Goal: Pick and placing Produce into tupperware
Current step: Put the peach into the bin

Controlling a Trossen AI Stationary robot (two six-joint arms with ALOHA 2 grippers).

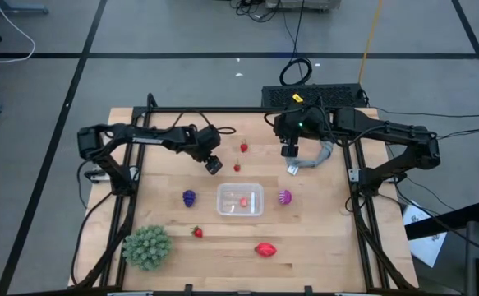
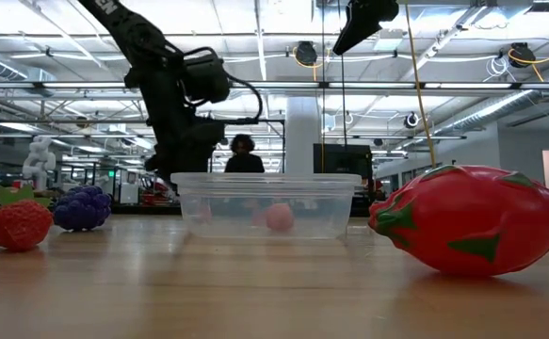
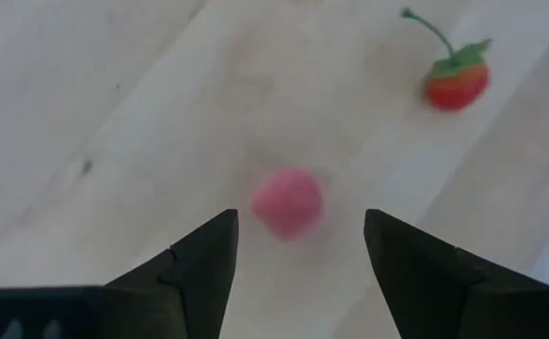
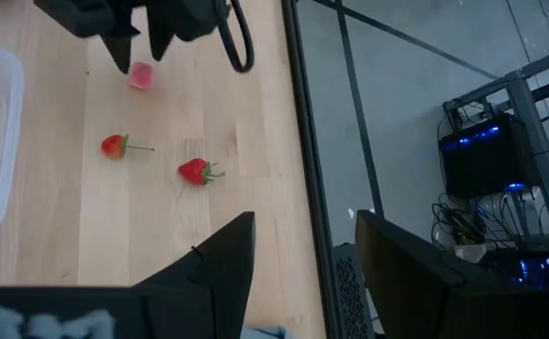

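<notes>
My left gripper (image 3: 300, 217) is open and points down at a small pink round piece of produce (image 3: 287, 201), which lies on the wood between and just beyond the fingertips, untouched. The right wrist view shows that gripper (image 4: 137, 42) right over the pink piece (image 4: 140, 75). Close by lie a red piece with a green stem (image 3: 458, 83) and a little strawberry (image 4: 195, 171). The clear tupperware (image 1: 240, 200) stands mid-table with one reddish piece (image 1: 242, 201) inside. My right gripper (image 4: 302, 273) hangs open and empty, high over the table's far right part (image 1: 291, 152).
A purple fruit (image 1: 189, 198) lies left of the tub and a magenta one (image 1: 284, 196) right of it. Nearer the front edge are a small strawberry (image 1: 197, 232), a red oval fruit (image 1: 264, 249) and a green spiky ball (image 1: 148, 247). A grey cloth ring (image 1: 313, 160) lies below my right gripper.
</notes>
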